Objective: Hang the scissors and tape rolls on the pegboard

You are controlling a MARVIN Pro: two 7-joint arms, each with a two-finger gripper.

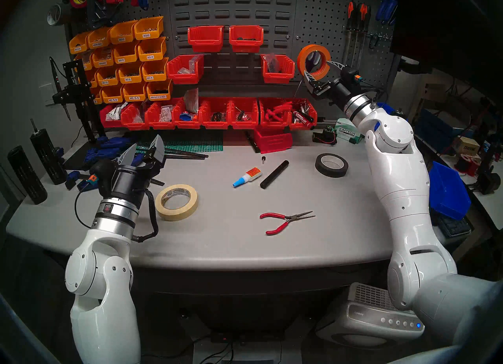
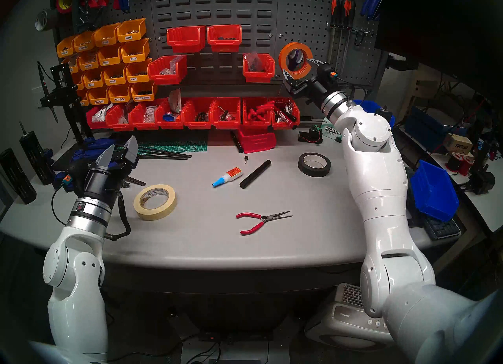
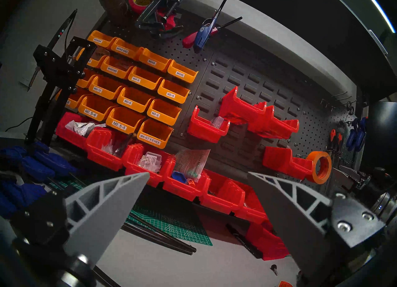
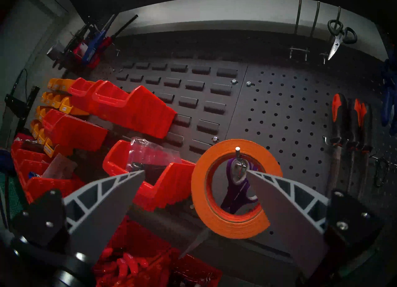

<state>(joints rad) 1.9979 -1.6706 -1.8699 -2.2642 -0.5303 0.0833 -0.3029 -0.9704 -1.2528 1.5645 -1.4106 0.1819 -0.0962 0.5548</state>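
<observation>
The orange tape roll [image 1: 302,55] [image 4: 199,194] hangs on a metal hook of the dark pegboard [image 1: 326,23] [image 4: 290,112]. On the same hook, behind the roll, hang the purple-handled scissors [image 4: 238,196] [image 1: 315,58], blades down. My right gripper [image 1: 317,67] [image 4: 197,171] stands open in front of the roll; one finger overlaps its right rim and the other is clear of its left side. The cream tape roll [image 1: 178,215] [image 2: 155,213] lies flat on the table's left. Just behind and left of it, my left gripper [image 1: 147,140] [image 3: 198,173] is raised, open and empty.
On the grey table lie a black tape roll [image 1: 331,174], red-handled pliers [image 1: 283,219], a glue bottle [image 1: 247,176] and a black cylinder [image 1: 273,174]. Red and yellow bins [image 1: 217,115] line the back wall. Black-handled scissors [image 4: 337,39] and screwdrivers [image 4: 339,116] also hang on the pegboard.
</observation>
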